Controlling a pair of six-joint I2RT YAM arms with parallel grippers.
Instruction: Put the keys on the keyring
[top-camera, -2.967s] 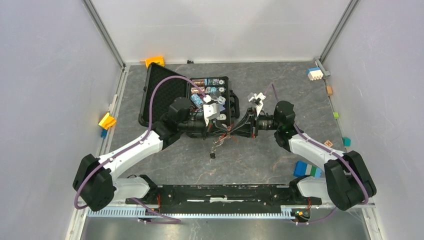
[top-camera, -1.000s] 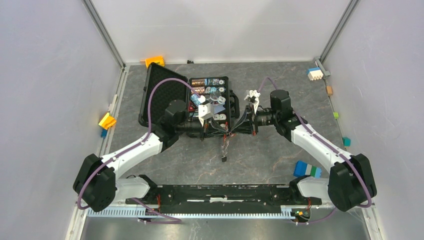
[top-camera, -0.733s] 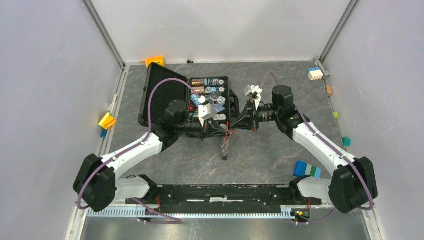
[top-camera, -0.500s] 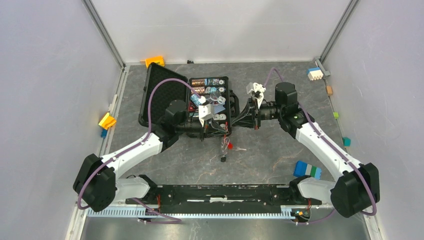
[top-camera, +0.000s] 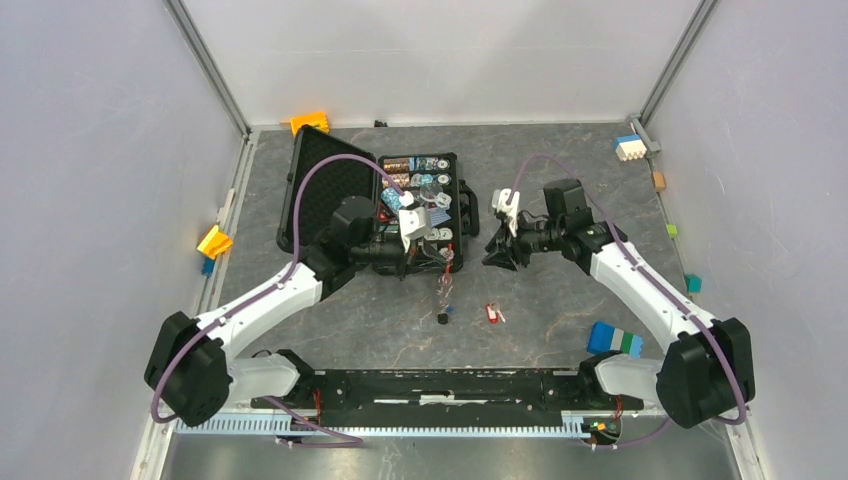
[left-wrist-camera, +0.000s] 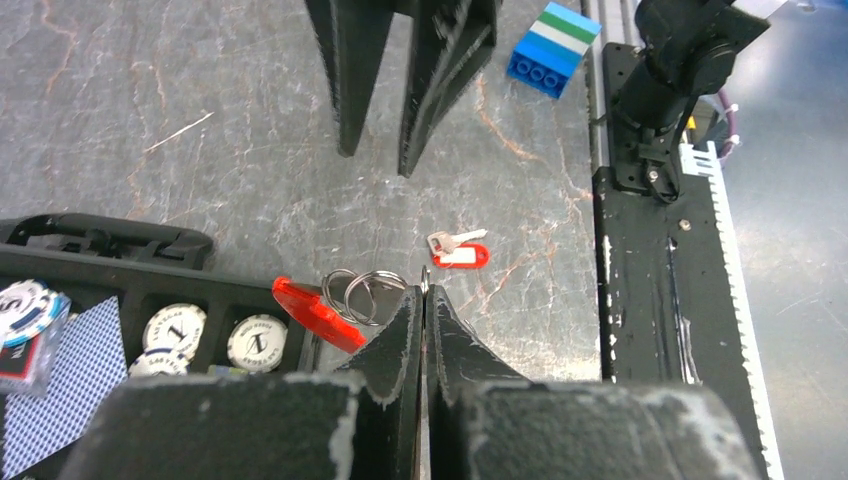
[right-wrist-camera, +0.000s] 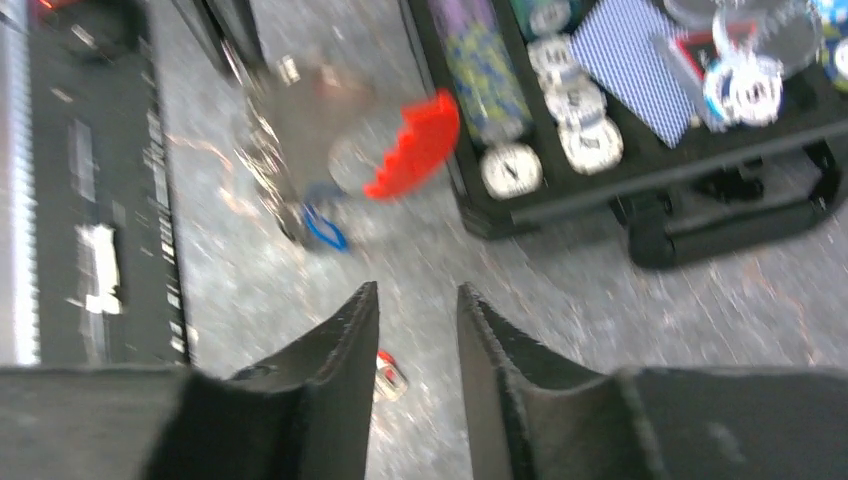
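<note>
My left gripper (top-camera: 441, 258) (left-wrist-camera: 425, 290) is shut on the thin edge of the keyring (left-wrist-camera: 365, 294). The ring's long red tag (left-wrist-camera: 315, 311) (right-wrist-camera: 415, 145) sticks out beside the fingers. Its chain (top-camera: 441, 290) hangs down with a blue-headed key (top-camera: 448, 309) (right-wrist-camera: 322, 228) and a small dark piece near the lower end. A red-headed key (top-camera: 491, 313) (left-wrist-camera: 460, 255) (right-wrist-camera: 388, 372) lies loose on the table, held by nothing. To its upper right my right gripper (top-camera: 497, 262) (right-wrist-camera: 418, 288) stands open and empty, apart from the keyring.
An open black case (top-camera: 300, 190) (left-wrist-camera: 100, 240) (right-wrist-camera: 700, 240) with poker chips and cards lies behind the left gripper. A blue, green and white block (top-camera: 615, 340) (left-wrist-camera: 550, 50) sits by the right arm's base. Small coloured blocks (top-camera: 310, 122) line the table edges.
My right gripper, shut close against the keyring a second ago, has opened and drawn back to the right. The red-headed key has dropped onto the table. The left gripper still holds the keyring.
</note>
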